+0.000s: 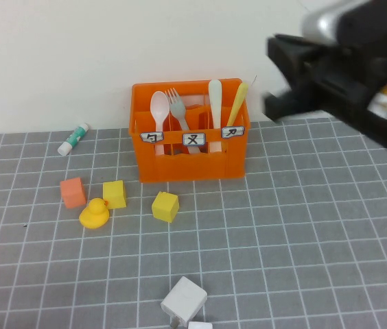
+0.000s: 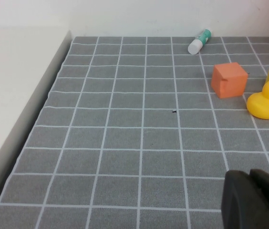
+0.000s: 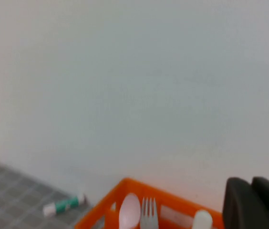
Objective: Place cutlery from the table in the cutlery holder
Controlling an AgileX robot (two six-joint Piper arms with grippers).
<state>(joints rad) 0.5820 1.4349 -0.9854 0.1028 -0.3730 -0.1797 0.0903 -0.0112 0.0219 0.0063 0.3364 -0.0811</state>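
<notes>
The right gripper (image 1: pixel 279 77), fingers pressed together and holding nothing, hangs just beside and above the cutlery holder (image 1: pixel 190 161), where the spoon (image 1: pixel 160 110), fork (image 1: pixel 176 110) and both knives stand upright, while the left gripper (image 2: pixel 254 200), also closed, hovers over the table (image 2: pixel 125 138).

Light is falling evenly and brightly from above; no glare is showing on the table (image 1: pixel 303 226). Soft, short shadows are sitting beneath the orange cutlery holder (image 1: pixel 190 161) and the yellow duck (image 1: pixel 94 214). In the high view the right arm (image 1: pixel 344 75) is smearing with motion blur while the rest is staying fairly sharp. The right wrist view is looking hazy throughout, the wall washing out pale. In the left wrist view the grid lines are bowing slightly toward the edges.
</notes>
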